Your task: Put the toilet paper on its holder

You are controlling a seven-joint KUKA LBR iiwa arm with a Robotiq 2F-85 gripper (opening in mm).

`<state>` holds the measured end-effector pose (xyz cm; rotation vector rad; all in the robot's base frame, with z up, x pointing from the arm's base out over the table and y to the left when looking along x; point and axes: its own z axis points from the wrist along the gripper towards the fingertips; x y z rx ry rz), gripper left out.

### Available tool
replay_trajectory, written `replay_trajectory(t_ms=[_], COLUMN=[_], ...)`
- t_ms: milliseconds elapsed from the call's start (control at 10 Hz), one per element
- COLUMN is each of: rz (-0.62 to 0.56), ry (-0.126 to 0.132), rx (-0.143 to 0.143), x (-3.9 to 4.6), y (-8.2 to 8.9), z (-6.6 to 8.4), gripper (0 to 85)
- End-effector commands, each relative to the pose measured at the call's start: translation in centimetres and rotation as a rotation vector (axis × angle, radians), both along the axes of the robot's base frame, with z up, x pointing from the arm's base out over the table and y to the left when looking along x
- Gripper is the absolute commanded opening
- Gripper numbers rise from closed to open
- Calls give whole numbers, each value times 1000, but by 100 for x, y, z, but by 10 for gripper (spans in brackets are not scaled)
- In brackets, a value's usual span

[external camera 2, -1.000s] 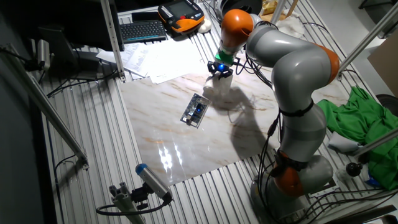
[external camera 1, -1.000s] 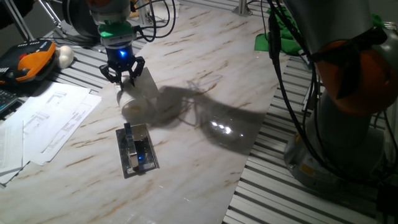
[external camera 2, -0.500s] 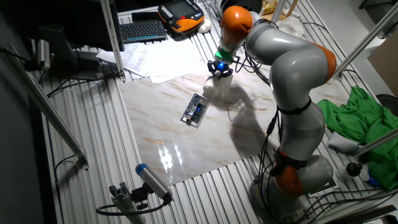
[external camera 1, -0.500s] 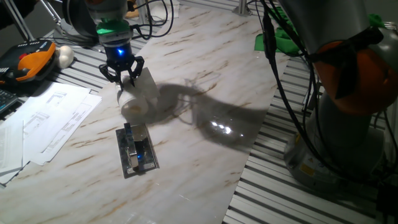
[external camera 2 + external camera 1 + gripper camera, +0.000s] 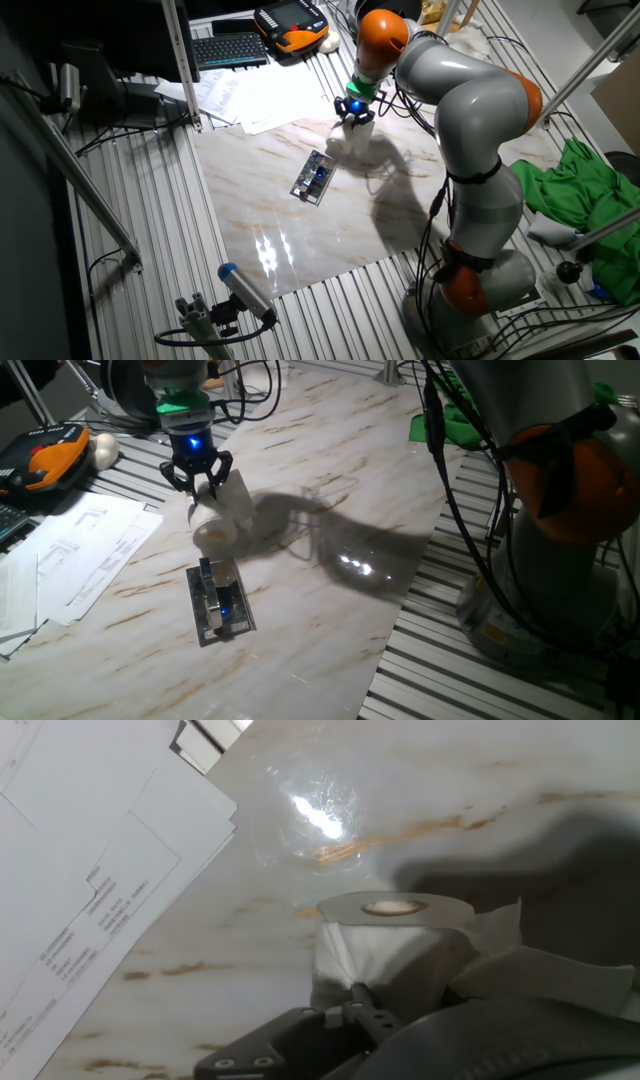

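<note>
beside the marble-patterned table (image 5: 330, 450) top stands the grey and orange arm (image 5: 470, 110), which reaches over its far edge. loose paper sheets (image 5: 70, 550) lie beside it. the toilet paper (image 5: 222, 515) lies tilted under the gripper (image 5: 198, 482), whose fingers are clamped on it. the holder (image 5: 220, 601) lies flat nearby, apart from the roll.

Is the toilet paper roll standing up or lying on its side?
Lying tipped on its side. The white toilet paper roll shows its round end with the tan core facing sideways toward the flat grey metal holder, not upward.
</note>
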<state>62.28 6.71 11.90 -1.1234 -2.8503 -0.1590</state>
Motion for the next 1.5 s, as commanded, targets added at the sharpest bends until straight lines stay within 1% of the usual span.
replay_trajectory(t_ms=[0, 300, 400, 500, 700, 1000, 1300, 1400], rz=[-1, -11, -17, -21, -46, -80, -108, -118], ry=[0, -5, -4, 0, 11, 15, 7, 8], rx=[-3, -6, -1, 6, 10, -1, -12, -12], x=[0, 0, 0, 0, 0, -115, -229, -266], y=[2, 2, 2, 2, 2, 146, 269, 303], z=[0, 0, 0, 0, 0, 81, 109, 123], gripper=[340, 340, 340, 340, 340, 340, 340, 340])
